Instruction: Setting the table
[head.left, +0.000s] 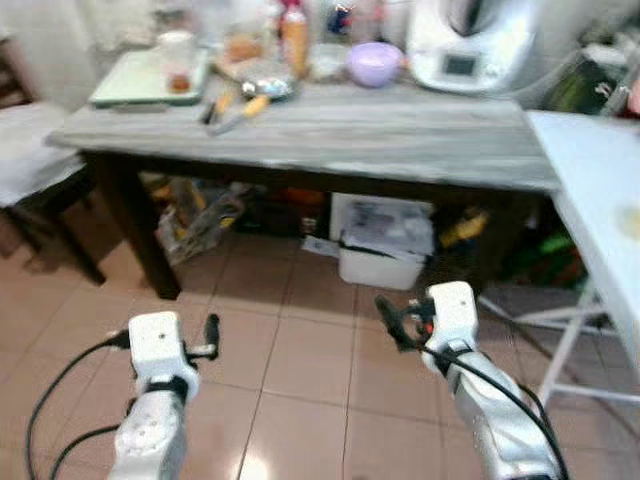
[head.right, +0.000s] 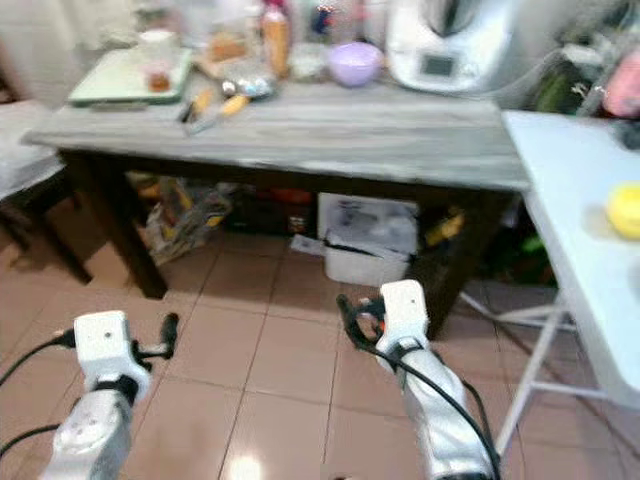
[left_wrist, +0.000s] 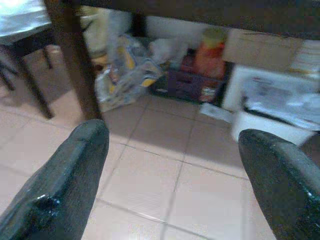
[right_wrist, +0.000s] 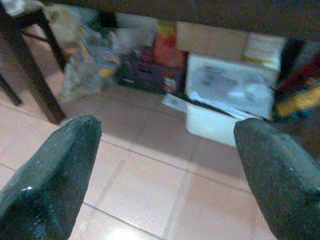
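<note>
A grey wooden table (head.left: 330, 140) stands ahead of me. On its far side are a purple bowl (head.left: 373, 63), a pale green tray (head.left: 150, 78) with a cup (head.left: 178, 62), some orange-handled cutlery (head.left: 238, 108) and an orange bottle (head.left: 294, 38). My left gripper (head.left: 211, 335) and right gripper (head.left: 392, 320) are held at about table-top height over the tiled floor, well short of the table. Both are open and hold nothing; the wrist views show wide gaps between the left gripper's fingers (left_wrist: 65, 185) and the right gripper's fingers (right_wrist: 55, 170).
A white folding table (head.left: 600, 190) with a yellow object (head.right: 627, 210) stands at the right, its legs (head.left: 560, 340) near my right arm. A chair (head.left: 30, 170) sits at the left. Under the grey table are a white bin (head.left: 380, 262) and bags (head.left: 200, 215). A white appliance (head.left: 470, 40) stands at the back.
</note>
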